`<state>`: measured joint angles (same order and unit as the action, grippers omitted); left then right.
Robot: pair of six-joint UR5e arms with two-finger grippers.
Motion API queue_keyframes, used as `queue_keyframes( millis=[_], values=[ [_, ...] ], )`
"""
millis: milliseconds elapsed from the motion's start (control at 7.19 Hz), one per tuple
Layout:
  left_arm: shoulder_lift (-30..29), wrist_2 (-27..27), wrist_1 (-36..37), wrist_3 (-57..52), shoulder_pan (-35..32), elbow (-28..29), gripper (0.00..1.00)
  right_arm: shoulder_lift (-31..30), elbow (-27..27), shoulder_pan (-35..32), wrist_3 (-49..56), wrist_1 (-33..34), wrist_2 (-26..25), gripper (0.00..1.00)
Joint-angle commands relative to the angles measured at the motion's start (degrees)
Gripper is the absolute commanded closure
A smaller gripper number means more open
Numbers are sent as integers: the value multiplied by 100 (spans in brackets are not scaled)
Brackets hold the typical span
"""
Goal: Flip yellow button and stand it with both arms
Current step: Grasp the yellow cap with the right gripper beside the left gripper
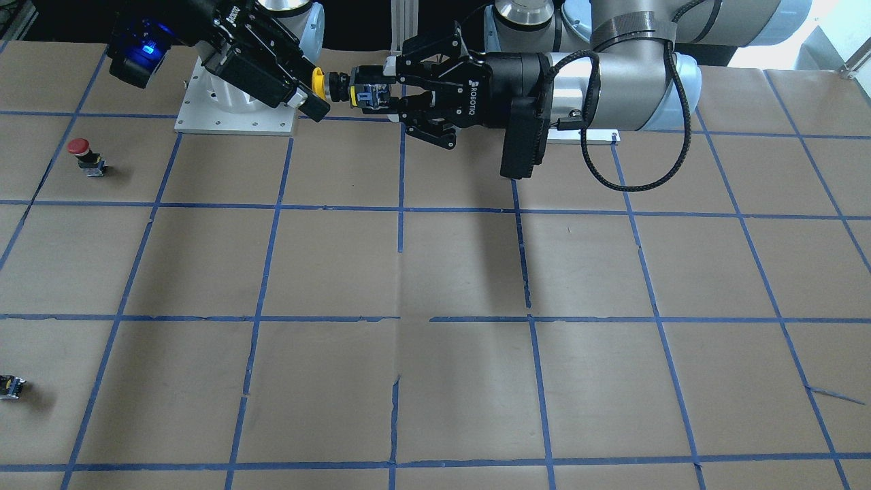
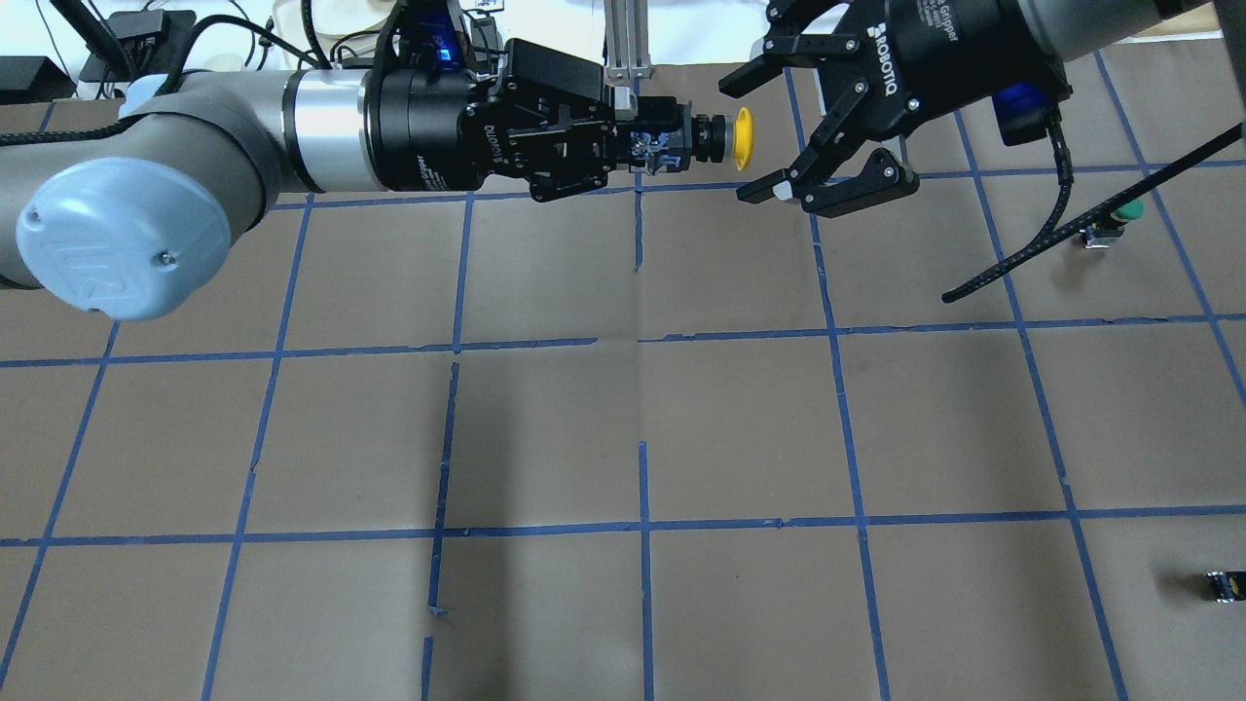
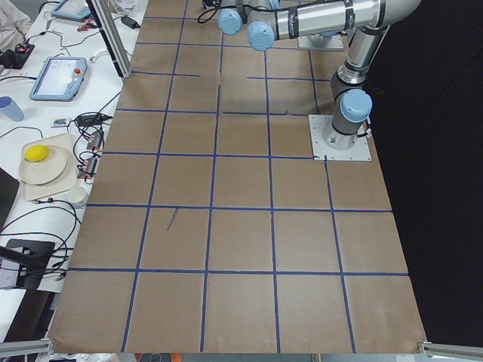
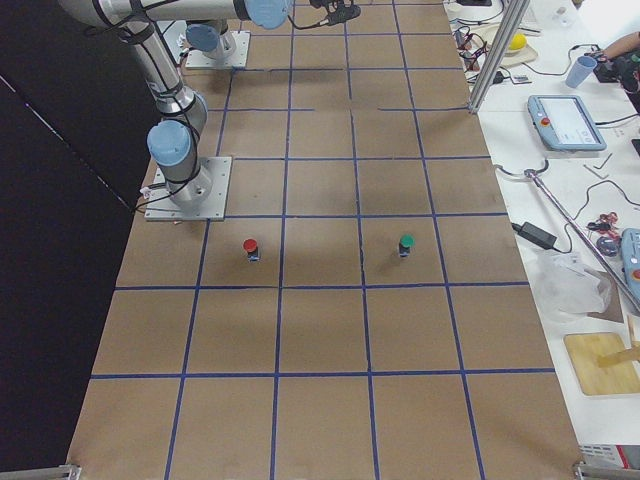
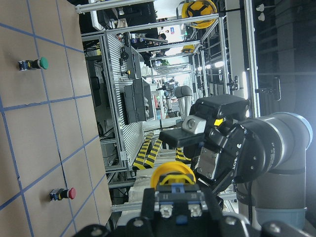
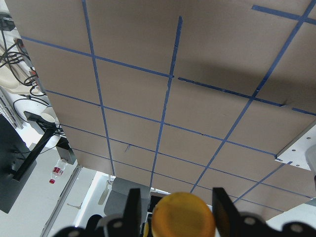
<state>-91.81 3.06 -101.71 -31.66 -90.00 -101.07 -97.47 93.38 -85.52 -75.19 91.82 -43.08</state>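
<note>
The yellow button [image 2: 742,138] is held in the air, lying sideways, near the robot's base. My left gripper [image 2: 654,146] is shut on its black and grey-blue block base [image 1: 371,96], and the yellow cap [image 1: 318,83] points toward my right gripper. My right gripper [image 2: 742,141] is open, with one finger on each side of the cap, not touching it. In the right wrist view the cap [image 6: 182,217] sits between the two fingers [image 6: 132,207]. In the left wrist view the cap [image 5: 173,174] shows above the base.
A red-capped button [image 1: 85,155] stands on the brown, blue-taped table [image 1: 463,272] on my right side. A green-capped button [image 2: 1119,214] lies at the far right.
</note>
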Motion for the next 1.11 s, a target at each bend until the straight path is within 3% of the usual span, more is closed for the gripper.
queue_keyframes(
  millis=[0, 139, 278, 417, 695, 834, 974],
  values=[
    [-3, 10, 19, -32, 0, 0, 87, 0, -12, 9, -5, 3, 10, 77],
    [-3, 54, 28, 19, 0, 8, 86, 0, -30, 18, -5, 3, 1, 80],
    [-3, 71, 54, 385, 0, 43, 33, 8, -30, 18, 4, 3, 1, 82],
    [-3, 98, 263, 467, 0, 18, 0, 26, -39, 53, 108, 20, -16, 84],
    [-12, 107, 300, 790, 0, 35, 0, 35, 5, 445, 1209, -58, -296, 87],
    [-12, 516, 431, 941, 8, 105, 0, 35, -3, 649, 1939, -294, -489, 87],
    [-12, 1660, 963, 1039, 61, 97, 0, 52, 5, 711, 2956, -540, -1291, 87]
  ],
)
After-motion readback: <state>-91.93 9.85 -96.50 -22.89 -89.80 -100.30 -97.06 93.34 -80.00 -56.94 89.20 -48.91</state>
